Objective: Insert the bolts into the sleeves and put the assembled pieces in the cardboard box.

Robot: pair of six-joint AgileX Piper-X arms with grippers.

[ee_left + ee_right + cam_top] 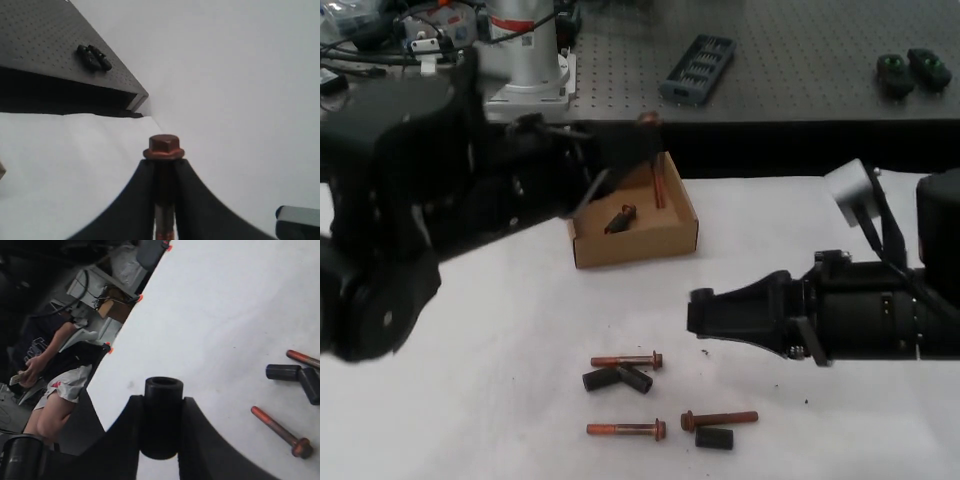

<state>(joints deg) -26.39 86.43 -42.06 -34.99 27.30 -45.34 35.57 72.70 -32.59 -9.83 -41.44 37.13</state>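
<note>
My left gripper [632,150] hangs over the cardboard box [665,243], shut on a copper bolt [164,147] just below its hex head. One assembled piece [620,217] lies in the box. My right gripper [698,312] hovers over the white sheet, right of centre, shut on a black sleeve [162,415] that stands with its open end past the fingertips. Loose on the sheet near the front lie three bolts [626,359] [626,429] [720,417], two touching sleeves [618,379] and a single sleeve [715,438].
The dark perforated bench behind carries a grey slotted tray [698,67] and two black-green parts [913,70]. A white robot base [525,60] stands at the back left. A white sheet [520,330] covers the table.
</note>
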